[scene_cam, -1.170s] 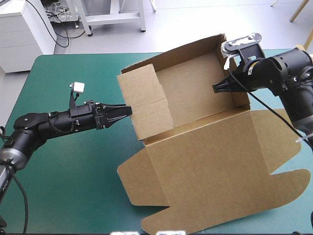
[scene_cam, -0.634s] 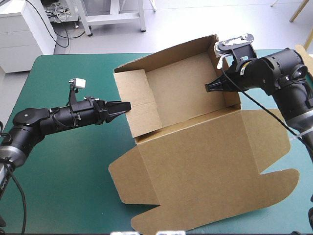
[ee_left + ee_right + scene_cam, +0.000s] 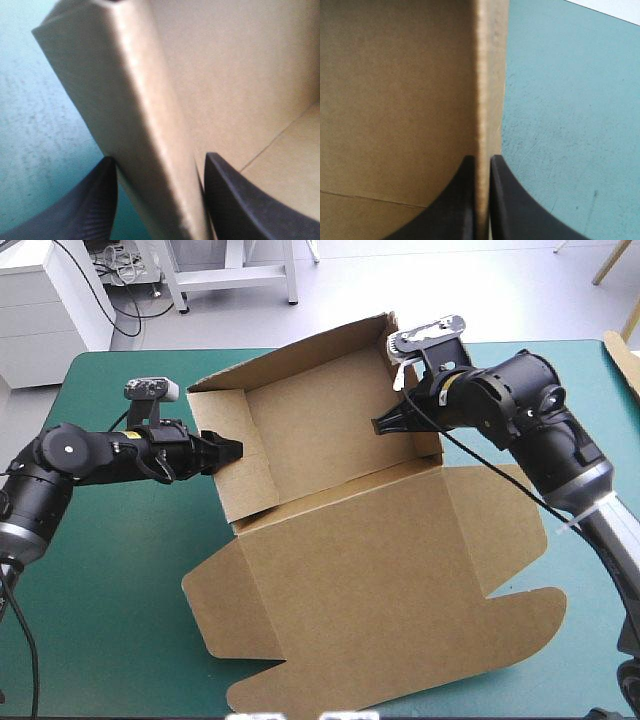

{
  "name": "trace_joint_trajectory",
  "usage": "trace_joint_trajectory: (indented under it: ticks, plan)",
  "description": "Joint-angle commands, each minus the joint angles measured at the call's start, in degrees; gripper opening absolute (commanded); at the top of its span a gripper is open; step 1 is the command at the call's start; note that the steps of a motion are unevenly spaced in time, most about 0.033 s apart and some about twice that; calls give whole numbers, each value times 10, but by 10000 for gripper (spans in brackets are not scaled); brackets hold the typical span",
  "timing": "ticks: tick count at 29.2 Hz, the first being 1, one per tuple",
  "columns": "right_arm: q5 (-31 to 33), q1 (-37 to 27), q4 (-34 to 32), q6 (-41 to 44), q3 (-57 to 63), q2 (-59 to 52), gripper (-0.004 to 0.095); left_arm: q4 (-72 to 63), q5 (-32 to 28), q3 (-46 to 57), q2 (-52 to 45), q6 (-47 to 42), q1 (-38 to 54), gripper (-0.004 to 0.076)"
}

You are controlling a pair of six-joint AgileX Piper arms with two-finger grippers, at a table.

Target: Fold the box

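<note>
Entry, box fold. The box [image 3: 350,570] was held up above the bench [image 3: 110,570], with teal-green cover showing bare to the left and right of it. It was an open tray: the walls were raised on its far half, and the lid hung out above the cover on its near half, with rounded tuck flaps at the lid's left and right ends.

Left pincer [image 3: 226,452]: at the box's left wall, reaching in from outside the box. In my left wrist view the black fingers [image 3: 95,205] stood on either side of that wall, one outside over the cover and one inside the tray. Both were still open around the board, so I logged it as not yet pinching the box. The wall looked thick and rounded along its top edge, like board folded double. It ran tilted between the fingers.

Right pincer [image 3: 384,426]: at the box's right wall, around its middle, with the arm coming over from the box's right. In the right wrist view the two fingers were pressed almost together with the wall's thin edge between them, so I logged it as pinching the box. The brown tray interior lay on one side of that edge and cover on the other.

I saw a crease line across the tray floor in both wrist views.
</note>
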Motion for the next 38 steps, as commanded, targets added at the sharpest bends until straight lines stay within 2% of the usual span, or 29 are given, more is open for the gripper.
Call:
trace_joint_trajectory:
  ticks: [1,5,8,10,12,18,23,29,38]
  plan:
    - [-39,19,30,17,-19,2,-17,129,-68,-22,-15,-123,-72,323]
    - [-23,19,24,41,-19,21,-17,273,-73,-22,1,-244,-122,293]
    - [-12,19,15,47,-19,28,-17,314,-70,-22,20,-287,-136,245]
    - [-12,19,13,47,-19,32,-17,314,-72,-23,34,-288,-137,139]
    - [-12,19,6,49,-19,38,-18,311,-67,-28,50,-286,-137,-6]
    - [24,16,-13,49,-19,65,-20,312,-28,-80,99,-291,-137,-8]
    - [48,-17,-1,42,-19,99,-22,314,8,-143,150,-287,-137,-8]
    - [47,-70,63,2,-19,138,-21,321,41,-201,215,-287,-137,-8]
    - [37,-98,68,-21,-19,214,-21,337,60,-216,303,-287,-137,-8]
